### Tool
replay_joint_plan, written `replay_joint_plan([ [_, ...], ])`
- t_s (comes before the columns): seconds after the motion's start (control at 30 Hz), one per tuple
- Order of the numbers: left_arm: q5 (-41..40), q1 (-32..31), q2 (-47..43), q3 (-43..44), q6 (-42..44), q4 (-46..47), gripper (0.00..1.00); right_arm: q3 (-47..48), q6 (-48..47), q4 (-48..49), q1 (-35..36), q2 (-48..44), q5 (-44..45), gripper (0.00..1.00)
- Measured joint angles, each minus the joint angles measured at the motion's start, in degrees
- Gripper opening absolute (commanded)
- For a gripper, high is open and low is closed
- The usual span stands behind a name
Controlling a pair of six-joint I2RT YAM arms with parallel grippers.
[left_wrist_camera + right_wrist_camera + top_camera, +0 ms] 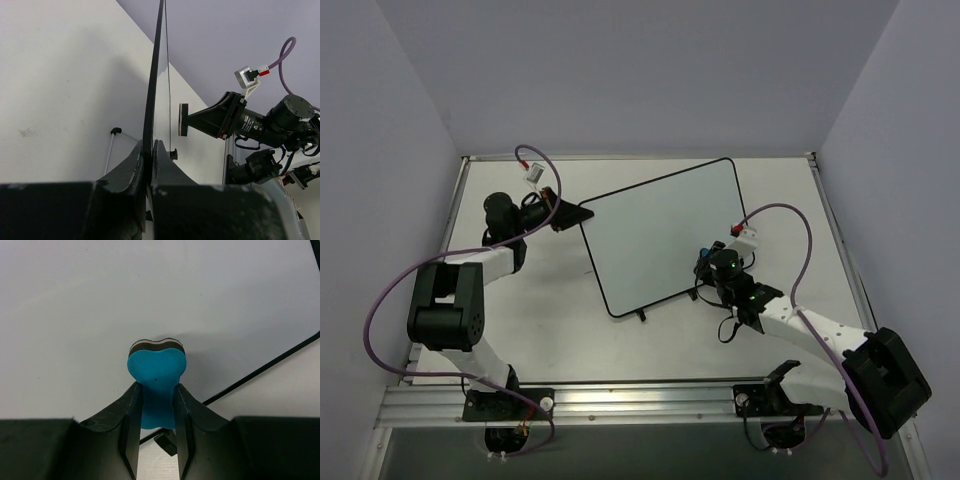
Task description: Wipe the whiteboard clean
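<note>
The whiteboard (660, 235) lies mid-table, skewed. The left gripper (148, 150) is closed on its frame edge, bracing it. The right gripper (156, 390) clamps a blue eraser (156, 365), felt pad facing the board near its right edge. No marks are visible. The step in hand is judged to be wiping. The next move calls for a flat-pad sweep under light pressure.

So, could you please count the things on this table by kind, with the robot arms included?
Whiteboard: 1
Blue eraser: 1
Robot arms: 2, the left arm and the right arm
Total: 4
</note>
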Motion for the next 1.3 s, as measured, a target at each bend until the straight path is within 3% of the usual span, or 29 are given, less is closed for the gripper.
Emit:
replay_joint_plan([
  [0.4,3.41,3.08,-6.01,-2.51,2.89,-3.45,0.02,2.01,-4.46,-4.68,-1.25,-12.17,-2.01,0.0],
  [1.3,2.75,4.48,-10.43,-2.71,11.23,-18.99,0.02,3.58,-9.57,-8.81,-11.06,-14.86,-9.14,0.0],
])
